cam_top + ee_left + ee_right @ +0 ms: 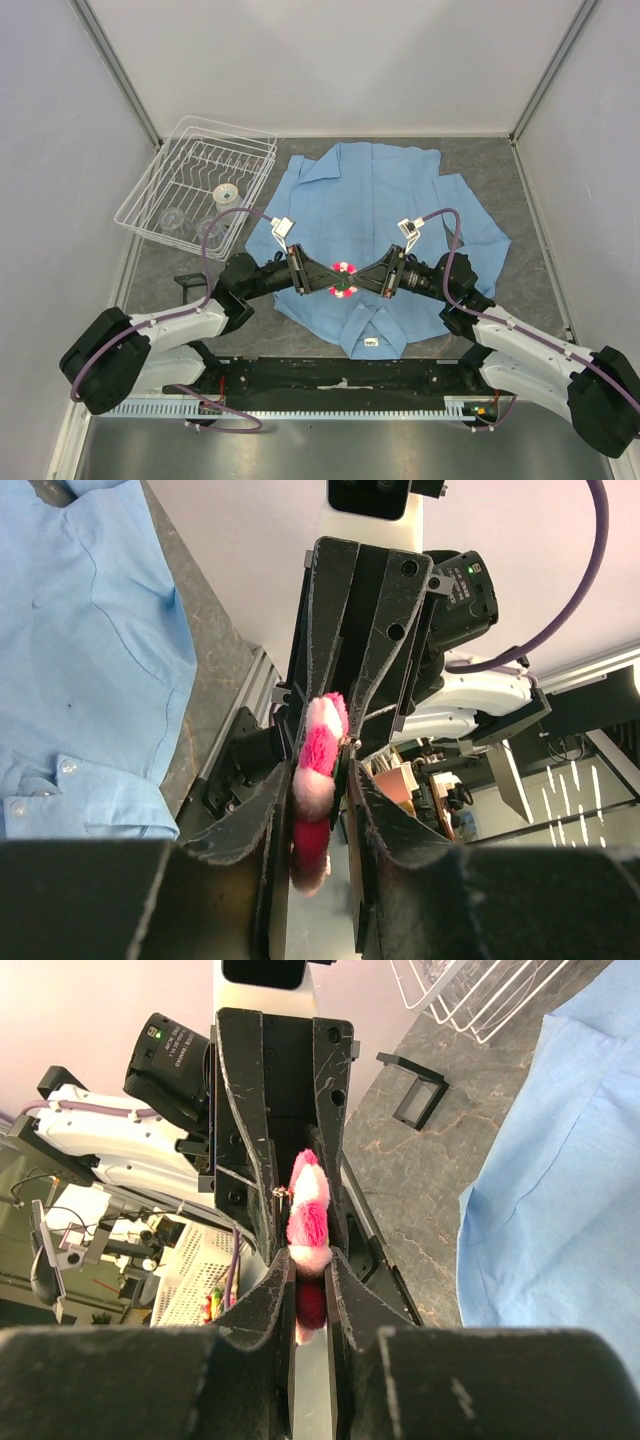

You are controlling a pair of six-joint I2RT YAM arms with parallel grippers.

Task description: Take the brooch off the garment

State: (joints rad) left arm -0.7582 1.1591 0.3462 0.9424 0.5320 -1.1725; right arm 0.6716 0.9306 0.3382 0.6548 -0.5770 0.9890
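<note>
The brooch (344, 277), a fluffy pink and white flower, is caught between both grippers above the lower middle of the garment (380, 195), a light blue shirt lying flat. My left gripper (335, 281) comes from the left and my right gripper (353, 280) from the right, tips meeting. In the left wrist view the brooch (320, 735) stands edge-on inside my left gripper (316, 790), whose jaws are close on both sides. In the right wrist view my right gripper (310, 1260) is shut on the brooch (308, 1215). No cloth shows around it; the garment (570, 1160) lies below.
A white wire dish rack (200, 185) with small glassware stands at the back left, close to but not touching the shirt's sleeve. A small black bracket (190, 285) lies on the grey tabletop left of the shirt. The shirt's collar label (371, 342) is near the front edge.
</note>
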